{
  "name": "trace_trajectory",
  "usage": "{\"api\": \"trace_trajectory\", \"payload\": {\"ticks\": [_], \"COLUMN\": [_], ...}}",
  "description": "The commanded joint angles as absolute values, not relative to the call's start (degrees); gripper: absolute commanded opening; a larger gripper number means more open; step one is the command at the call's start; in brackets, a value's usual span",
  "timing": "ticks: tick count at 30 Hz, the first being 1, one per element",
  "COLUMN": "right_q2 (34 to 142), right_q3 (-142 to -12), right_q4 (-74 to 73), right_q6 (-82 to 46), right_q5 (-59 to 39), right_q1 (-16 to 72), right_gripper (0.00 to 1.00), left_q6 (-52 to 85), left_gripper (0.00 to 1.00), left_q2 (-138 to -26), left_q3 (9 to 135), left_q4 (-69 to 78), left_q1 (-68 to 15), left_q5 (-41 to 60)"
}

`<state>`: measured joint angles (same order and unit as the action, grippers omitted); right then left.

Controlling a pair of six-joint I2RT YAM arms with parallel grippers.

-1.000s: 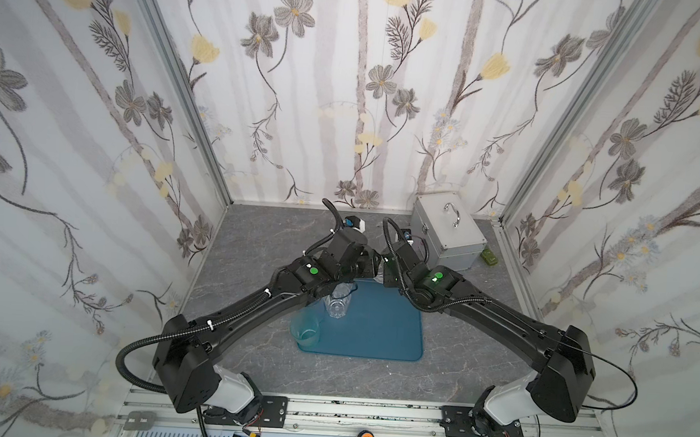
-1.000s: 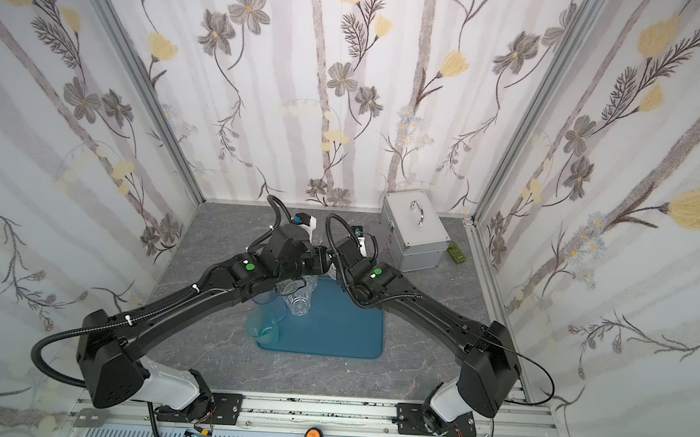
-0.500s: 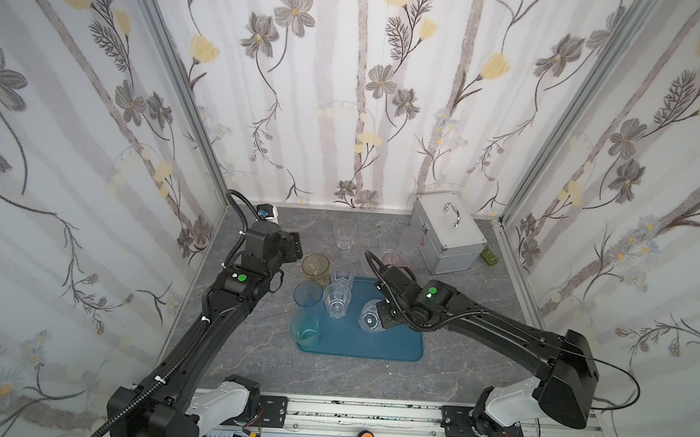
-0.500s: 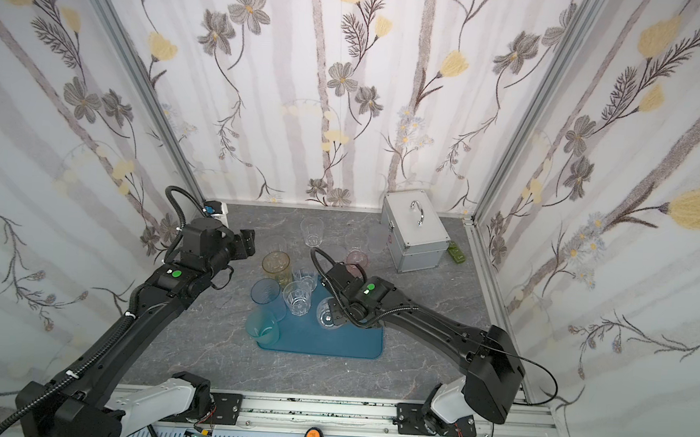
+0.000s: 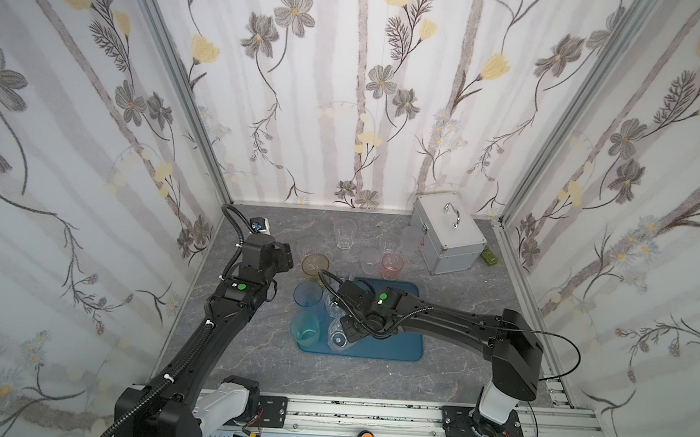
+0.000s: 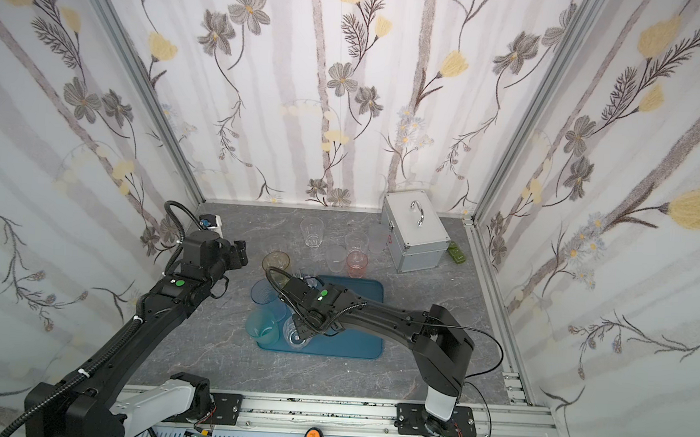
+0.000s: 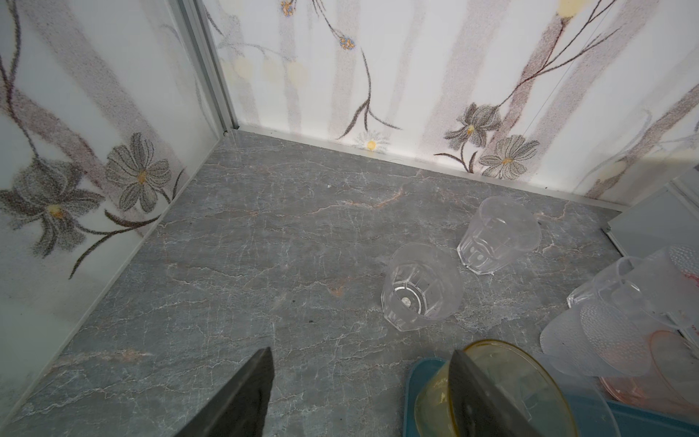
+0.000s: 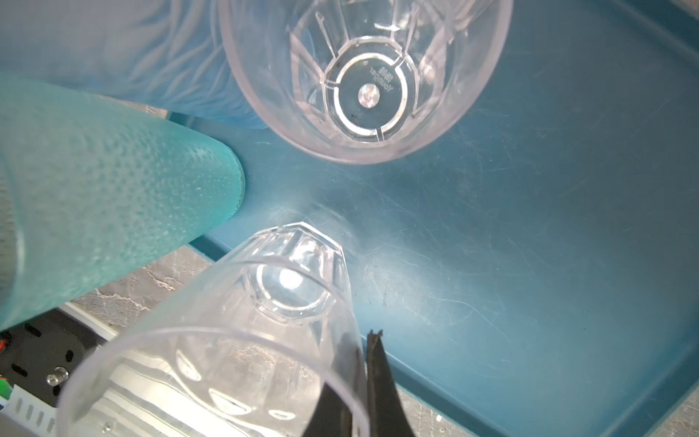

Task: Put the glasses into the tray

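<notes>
The right gripper (image 8: pixel 361 363) pinches the rim wall of a clear faceted tumbler (image 8: pixel 246 340), whose base lies ahead of its fingertips over the flat teal-blue rectangular tray (image 8: pixel 529 227). The tumbler looks light, stiff and slippery, so a rim pinch suits it. The left gripper (image 7: pixel 359 393) gapes empty beside a transparent amber tumbler (image 7: pixel 541 378).

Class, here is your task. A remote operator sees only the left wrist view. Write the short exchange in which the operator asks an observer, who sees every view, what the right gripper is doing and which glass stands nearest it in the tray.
Operator: I can't see the other arm. Is the right gripper holding anything?
Observer: Yes. The right gripper is shut on the rim of a clear faceted glass, held over the tray.
Operator: Which glass is closest to that one?
Observer: A teal glass stands right beside it, at the tray's front-left corner.
</notes>
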<state>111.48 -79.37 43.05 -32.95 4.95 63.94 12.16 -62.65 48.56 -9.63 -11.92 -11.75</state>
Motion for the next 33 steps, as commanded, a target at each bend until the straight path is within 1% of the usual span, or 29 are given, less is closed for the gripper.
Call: {"api": "trace_trajectory", "payload": {"ticks": [1, 10, 13, 20, 24, 30, 33], "right_q2": [112.84, 117.53, 118.64, 118.83, 119.05, 118.57, 116.01], "right_q3": [-80.77, -85.19, -86.43, -86.72, -85.88, -86.51, -86.69], "right_q4": [41.44, 43.57, 44.14, 44.23, 45.53, 45.04, 45.38], "right_q6": [-33.78, -34.24, -34.19, -34.11, -33.92, -33.88, -33.54], "right_q5": [5.04, 7.92, 7.73, 8.44, 9.56, 8.79, 8.41], "right_q1": [64.07, 63.82, 63.9, 63.9, 63.9, 63.9, 63.56], "right_gripper": [0.0, 0.01, 0.07, 0.13, 0.19, 0.2, 0.22], "left_q6": [12.38, 12.94, 12.97, 13.19, 13.36, 13.38, 13.36], "left_gripper": [0.75, 0.75, 0.75, 0.75, 0.75, 0.75, 0.75], "left_q2": [-63.17, -63.11, -63.09, -63.59, -63.87, -64.55, -64.77], "left_q3": [48.16, 47.37, 47.37, 47.11, 47.12, 47.19, 46.94], "left_q4": [-6.51, -5.58, -5.45, -5.19, -5.1, -5.02, -4.94], "left_q1": [-11.36, -10.9, -10.73, -10.37, -10.28, -10.11, -10.02], "left_q5": [-10.93, -9.98, -9.94, -9.84, -9.5, -9.57, -9.84]}}
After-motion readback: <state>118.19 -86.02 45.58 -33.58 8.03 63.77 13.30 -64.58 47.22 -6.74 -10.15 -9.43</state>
